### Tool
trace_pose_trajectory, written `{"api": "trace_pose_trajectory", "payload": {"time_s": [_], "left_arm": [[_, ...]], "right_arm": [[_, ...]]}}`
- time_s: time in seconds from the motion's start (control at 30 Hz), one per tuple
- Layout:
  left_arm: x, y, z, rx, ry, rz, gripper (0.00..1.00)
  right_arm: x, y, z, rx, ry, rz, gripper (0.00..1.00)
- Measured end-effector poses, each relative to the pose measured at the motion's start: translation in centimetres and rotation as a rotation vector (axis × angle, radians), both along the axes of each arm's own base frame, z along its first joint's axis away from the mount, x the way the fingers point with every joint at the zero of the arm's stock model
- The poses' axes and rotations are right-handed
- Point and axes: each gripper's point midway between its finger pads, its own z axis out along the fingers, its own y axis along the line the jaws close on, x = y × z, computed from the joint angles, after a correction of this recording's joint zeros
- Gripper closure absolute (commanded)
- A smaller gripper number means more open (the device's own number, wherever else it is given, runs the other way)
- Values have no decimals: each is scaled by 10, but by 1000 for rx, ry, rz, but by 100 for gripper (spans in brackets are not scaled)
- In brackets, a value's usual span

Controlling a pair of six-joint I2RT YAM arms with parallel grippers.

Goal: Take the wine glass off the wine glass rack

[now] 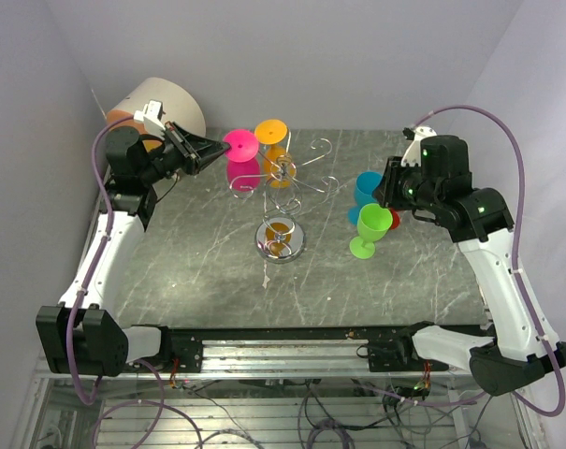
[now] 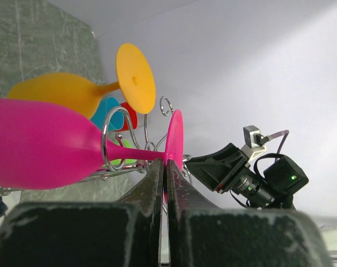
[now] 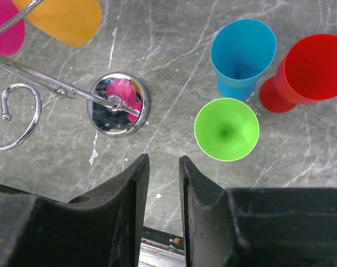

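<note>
Left wrist view shows the left claw [image 2: 165,169] pressed together on the pink wine glass [image 2: 40,144], pinching the lower rim of its foot edge-on; the glass lies sideways with its stem through a wire loop of the wine glass rack [image 1: 281,239], so it is gripped but not yet off. An orange wine glass [image 2: 62,94] hangs just behind it on the same rack. What is left, I judge, is sliding the stem out of the hook and carrying the glass clear. The right claw [image 3: 164,183] is spread and empty above the worktop [image 3: 174,67], near the green glass [image 3: 226,129], blue glass [image 3: 243,53] and red glass [image 3: 313,69]. How deep the foot sits between the pads is hard to tell, and the pink bowl is cut off at the frame edge
</note>
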Motion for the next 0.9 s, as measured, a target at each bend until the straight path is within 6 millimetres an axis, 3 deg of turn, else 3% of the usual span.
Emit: {"api": "trace_pose_trajectory", "payload": {"time_s": [0.57, 0.9], "left_arm": [[15, 9, 1, 61, -2, 87, 93], [25, -5, -11, 50, 30, 55, 93]], "right_arm": [[-1, -1, 1, 3, -10, -1, 72], [0, 0, -1, 1, -8, 0, 72]]}}
